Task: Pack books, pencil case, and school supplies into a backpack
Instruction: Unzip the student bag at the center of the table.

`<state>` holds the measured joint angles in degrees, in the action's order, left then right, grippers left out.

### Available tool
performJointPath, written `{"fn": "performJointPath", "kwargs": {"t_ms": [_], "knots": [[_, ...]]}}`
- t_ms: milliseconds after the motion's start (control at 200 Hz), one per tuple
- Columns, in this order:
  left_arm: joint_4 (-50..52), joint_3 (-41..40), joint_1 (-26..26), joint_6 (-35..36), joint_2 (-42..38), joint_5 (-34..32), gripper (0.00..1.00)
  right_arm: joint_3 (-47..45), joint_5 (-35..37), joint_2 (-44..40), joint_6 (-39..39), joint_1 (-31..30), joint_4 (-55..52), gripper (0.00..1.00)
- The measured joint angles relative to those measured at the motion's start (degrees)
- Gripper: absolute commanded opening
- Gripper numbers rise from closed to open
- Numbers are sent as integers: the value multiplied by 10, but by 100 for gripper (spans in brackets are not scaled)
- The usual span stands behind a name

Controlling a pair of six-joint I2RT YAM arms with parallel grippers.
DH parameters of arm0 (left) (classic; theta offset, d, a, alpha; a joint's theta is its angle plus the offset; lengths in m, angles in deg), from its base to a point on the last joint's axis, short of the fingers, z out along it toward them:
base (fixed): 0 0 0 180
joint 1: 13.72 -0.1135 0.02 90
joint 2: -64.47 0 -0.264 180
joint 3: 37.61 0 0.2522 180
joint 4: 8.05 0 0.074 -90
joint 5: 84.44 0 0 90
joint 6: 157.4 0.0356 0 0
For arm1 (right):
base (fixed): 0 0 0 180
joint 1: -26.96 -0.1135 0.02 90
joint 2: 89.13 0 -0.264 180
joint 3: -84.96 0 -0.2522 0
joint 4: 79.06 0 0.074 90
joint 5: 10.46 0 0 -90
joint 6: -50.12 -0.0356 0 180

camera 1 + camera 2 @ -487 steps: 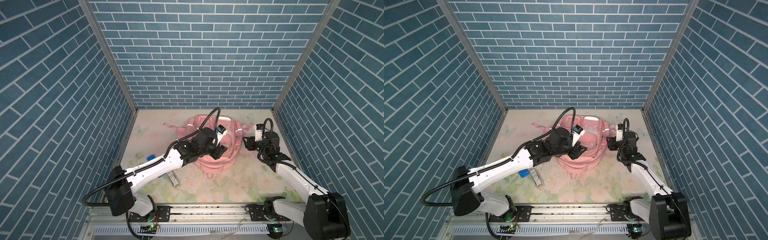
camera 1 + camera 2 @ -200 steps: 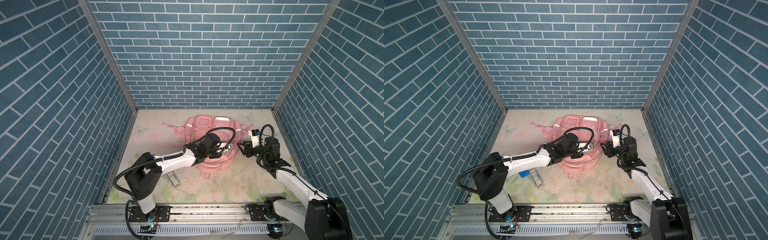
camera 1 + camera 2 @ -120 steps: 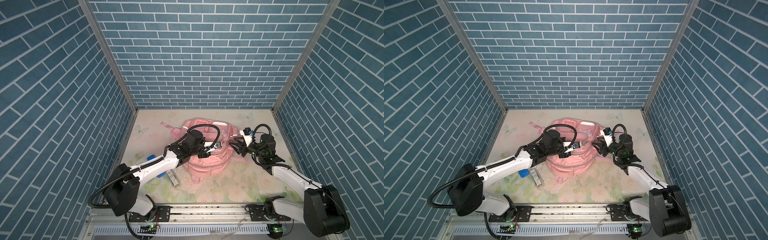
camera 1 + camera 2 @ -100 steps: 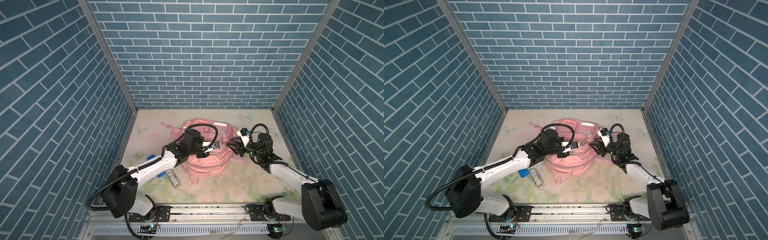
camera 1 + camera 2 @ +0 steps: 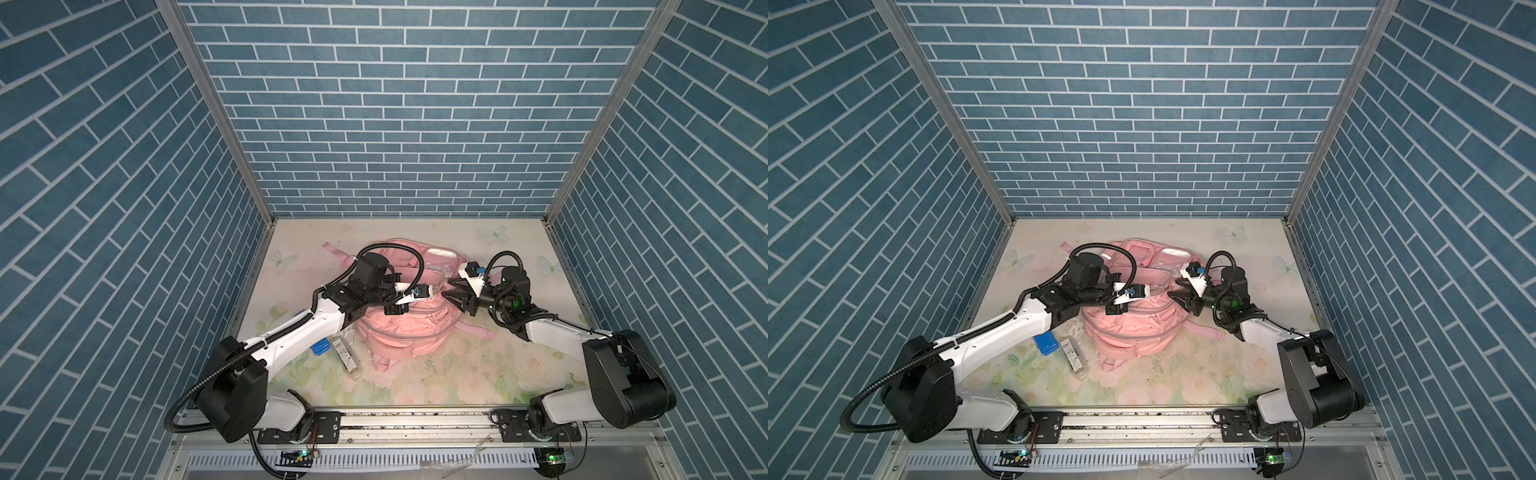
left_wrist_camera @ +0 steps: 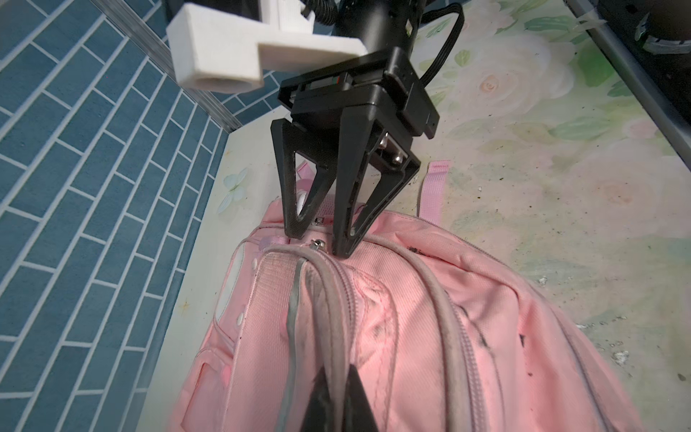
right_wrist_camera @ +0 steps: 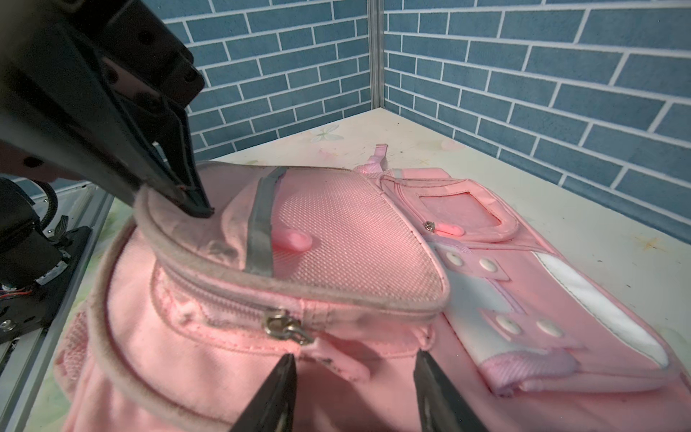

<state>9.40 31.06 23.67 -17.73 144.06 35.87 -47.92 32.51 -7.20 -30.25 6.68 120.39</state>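
Clearly the backpack (image 5: 409,332) was a limp thing: thin pink cloth that sagged and folded wherever it was lifted, light by the look of it, with nothing stiff to push against. I judged the best holds to be the grey piped rim (image 7: 239,276) of the front pocket and the small metal zipper pull (image 7: 284,331), since a pinch on bare cloth would only drag the whole bag.

It lay slumped in the middle of the flowered surface (image 5: 478,374), between the two arms. The left tool (image 5: 397,309) was pressed together on that rim, raising it into a ridge. The right tool (image 5: 451,298) stood half spread at the bag's top seam, its fingertips on either side of the zipper pull and not yet closed on it. A blue box (image 5: 320,347) and a clear case (image 5: 345,360) lay on the surface beside the left arm, unpacked.

Compared with the earliest pictures, the right tool had come in from well beside the bag. The bag itself had bunched up and shifted toward the left arm.
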Motion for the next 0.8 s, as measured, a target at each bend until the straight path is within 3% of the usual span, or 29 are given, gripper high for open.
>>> {"fn": "performJointPath", "kwargs": {"t_ms": [180,385,800], "knots": [[5,0,-6,3,0,6,0,26,0,11,62,-15,-43,45],[8,0,-13,2,0,10,0,36,-2,11,114,-27,-79,25],[-7,-1,-18,-14,0,13,0,27,4,-19,100,-32,-93,5]]}}
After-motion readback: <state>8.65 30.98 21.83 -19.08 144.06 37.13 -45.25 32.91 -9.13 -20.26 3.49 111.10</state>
